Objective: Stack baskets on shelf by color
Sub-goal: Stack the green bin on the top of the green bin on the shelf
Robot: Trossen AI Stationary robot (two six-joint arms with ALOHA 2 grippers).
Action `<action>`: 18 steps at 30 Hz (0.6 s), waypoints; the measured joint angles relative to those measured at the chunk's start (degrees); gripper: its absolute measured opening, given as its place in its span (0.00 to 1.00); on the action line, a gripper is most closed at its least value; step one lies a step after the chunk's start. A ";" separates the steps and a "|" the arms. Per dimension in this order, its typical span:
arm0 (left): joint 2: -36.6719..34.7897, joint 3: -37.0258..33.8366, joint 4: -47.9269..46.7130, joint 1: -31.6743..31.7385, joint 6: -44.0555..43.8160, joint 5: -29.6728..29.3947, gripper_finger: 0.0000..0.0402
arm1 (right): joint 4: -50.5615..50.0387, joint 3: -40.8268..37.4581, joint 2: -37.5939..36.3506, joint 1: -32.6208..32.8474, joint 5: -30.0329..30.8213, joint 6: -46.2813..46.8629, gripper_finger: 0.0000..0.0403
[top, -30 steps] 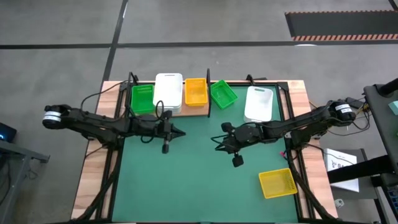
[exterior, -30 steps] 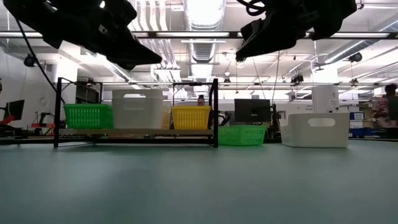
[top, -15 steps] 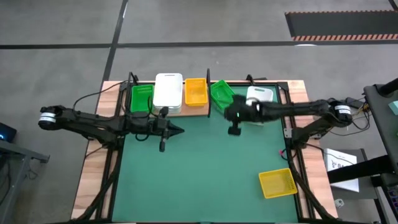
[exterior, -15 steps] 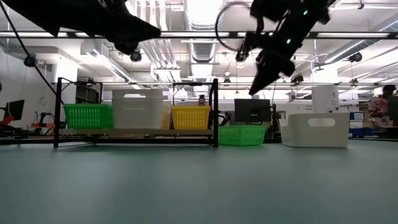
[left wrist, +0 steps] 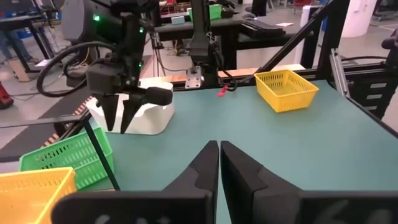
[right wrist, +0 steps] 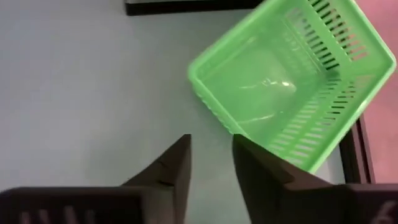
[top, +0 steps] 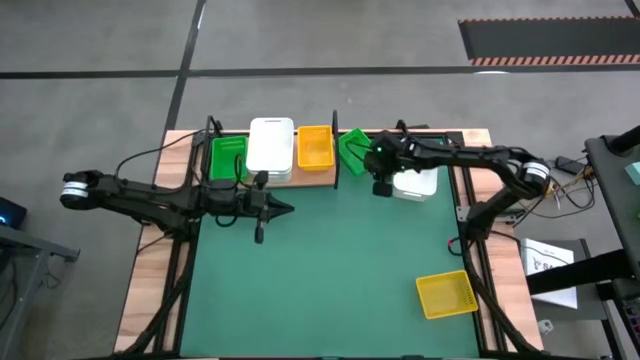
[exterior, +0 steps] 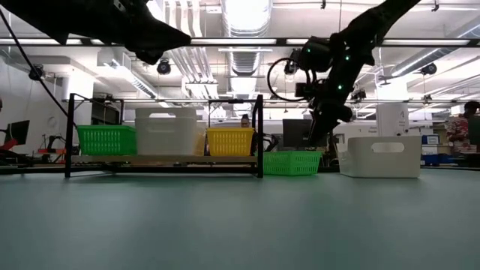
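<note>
Green basket [right wrist: 292, 93] beside shelf [top: 310, 177] end

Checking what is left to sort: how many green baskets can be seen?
2: one green basket at the shelf's left end, another on the mat right of the shelf. Stacked ones may be hidden.

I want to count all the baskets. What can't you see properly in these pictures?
- Shelf stacks: from above, the top basket hides how many lie under it.
- Green basket, right wrist view: a corner is cut off by the edge.
- White basket, high view: partly under the right claw.
</note>
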 joint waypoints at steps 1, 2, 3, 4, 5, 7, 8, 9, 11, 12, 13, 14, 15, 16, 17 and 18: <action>0.00 0.00 0.01 0.00 0.07 -0.15 0.00 | 0.36 0.00 0.36 -0.36 0.28 0.00 0.29; 0.00 0.00 0.06 0.00 0.11 -0.25 0.00 | 0.72 0.00 0.77 -0.59 0.66 0.00 0.33; 0.00 0.00 0.17 0.00 0.12 -0.60 0.00 | 1.08 0.00 1.16 -0.72 1.31 0.00 0.36; 0.00 0.00 0.23 0.00 0.17 -0.76 0.00 | 1.42 0.00 1.47 -0.74 2.09 -0.14 0.38; 0.00 0.00 0.21 0.00 0.17 -0.82 0.00 | 1.89 0.00 1.67 -0.73 2.78 -0.48 0.41; 0.00 0.00 0.21 0.00 0.17 -0.84 0.00 | 3.64 0.00 2.19 -0.71 3.30 -0.64 0.45; 0.00 0.00 0.23 0.00 0.17 -0.84 0.00 | 4.67 0.00 2.58 -0.70 3.31 -0.59 0.47; 0.00 0.00 0.23 0.00 0.17 -0.84 0.00 | 5.51 0.00 2.92 -0.69 3.31 -0.52 0.48; 0.00 0.00 0.30 0.00 0.17 -0.87 0.00 | 6.28 0.03 3.81 -0.64 3.30 -0.58 0.49; 0.00 0.00 0.34 0.00 0.17 -0.87 0.00 | 6.42 0.31 4.34 -0.65 3.25 -0.53 0.49; 0.00 0.00 0.38 0.00 0.17 -0.87 0.00 | 6.52 0.70 5.00 -0.65 3.26 -0.33 0.48; 0.00 0.00 0.46 0.00 0.17 -0.87 0.00 | 6.57 1.09 5.79 -0.65 3.31 -0.15 0.48; 0.00 0.00 0.53 0.00 0.17 -0.87 0.00 | 6.54 1.45 6.61 -0.65 3.31 -0.15 0.47; 0.00 0.00 0.50 0.00 0.17 -0.87 0.00 | 6.41 1.87 7.49 -0.65 3.31 -0.14 0.47; 0.00 0.00 0.51 0.00 0.16 -0.87 0.00 | 6.20 2.35 8.32 -0.65 3.29 -0.16 0.46; 0.00 0.00 0.49 0.00 0.15 -0.87 0.00 | 5.91 2.92 9.06 -0.65 3.27 -0.25 0.45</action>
